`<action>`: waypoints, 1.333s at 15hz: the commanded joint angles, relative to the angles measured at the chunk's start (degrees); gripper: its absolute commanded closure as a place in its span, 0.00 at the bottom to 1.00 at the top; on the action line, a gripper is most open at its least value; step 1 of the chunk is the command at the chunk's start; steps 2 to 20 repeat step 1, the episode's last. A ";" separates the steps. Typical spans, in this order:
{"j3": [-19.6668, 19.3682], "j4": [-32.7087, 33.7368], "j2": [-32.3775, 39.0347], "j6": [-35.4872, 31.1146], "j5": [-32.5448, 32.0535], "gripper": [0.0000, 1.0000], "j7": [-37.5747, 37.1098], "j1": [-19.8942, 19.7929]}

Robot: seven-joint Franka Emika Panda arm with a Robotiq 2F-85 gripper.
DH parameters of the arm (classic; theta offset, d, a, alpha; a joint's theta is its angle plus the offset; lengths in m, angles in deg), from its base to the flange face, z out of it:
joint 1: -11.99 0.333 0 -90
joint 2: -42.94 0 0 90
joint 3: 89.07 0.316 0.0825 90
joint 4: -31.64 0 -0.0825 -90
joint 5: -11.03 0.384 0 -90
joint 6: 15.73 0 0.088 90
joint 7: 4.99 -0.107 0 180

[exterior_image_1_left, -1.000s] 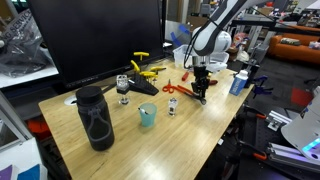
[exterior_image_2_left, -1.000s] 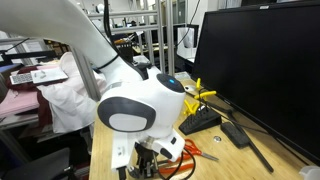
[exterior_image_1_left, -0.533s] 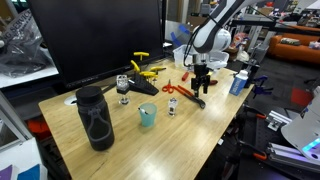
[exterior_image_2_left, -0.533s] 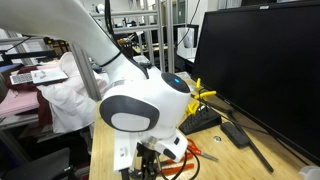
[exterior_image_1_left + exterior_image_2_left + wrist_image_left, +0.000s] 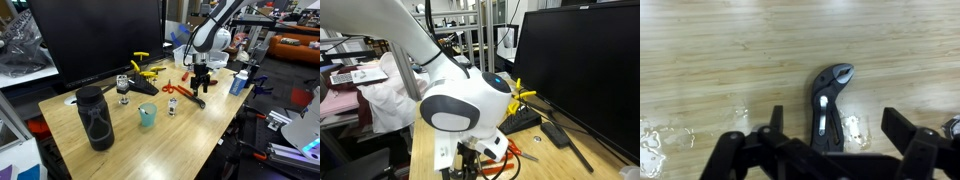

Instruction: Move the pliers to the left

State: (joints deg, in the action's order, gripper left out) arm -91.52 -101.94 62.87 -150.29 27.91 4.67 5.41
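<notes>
The pliers (image 5: 830, 90) lie flat on the wooden table, and the wrist view shows their dark metal head pointing away. Their red-orange handles run under the wrist and are hidden in that view. In an exterior view the pliers (image 5: 186, 95) rest near the table's right edge, handles toward the middle. My gripper (image 5: 840, 125) hangs open just above them, one finger on each side, touching nothing. It hovers over the tool's head end in an exterior view, gripper (image 5: 203, 84). The arm's white body fills most of another exterior view, where orange handles (image 5: 525, 153) show beside the gripper (image 5: 470, 166).
A black bottle (image 5: 95, 120), a teal cup (image 5: 147, 115) and two small glasses (image 5: 123, 88) stand on the table. Yellow-handled tools (image 5: 146, 68) and a short red tool (image 5: 184, 75) lie near the big monitor (image 5: 95, 35). A blue bottle (image 5: 238, 82) stands at the right edge.
The gripper was partly open low on the pliers a second ago. It has opened wide and lifted slightly. The pliers stay flat on the table.
</notes>
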 commanded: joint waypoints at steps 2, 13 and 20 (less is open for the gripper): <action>0.56 0.06 0.00 0.04 -0.32 0.00 -0.23 -0.60; 0.56 0.06 0.00 0.04 -0.32 0.00 -0.23 -0.60; 0.56 0.06 0.00 0.04 -0.32 0.00 -0.23 -0.60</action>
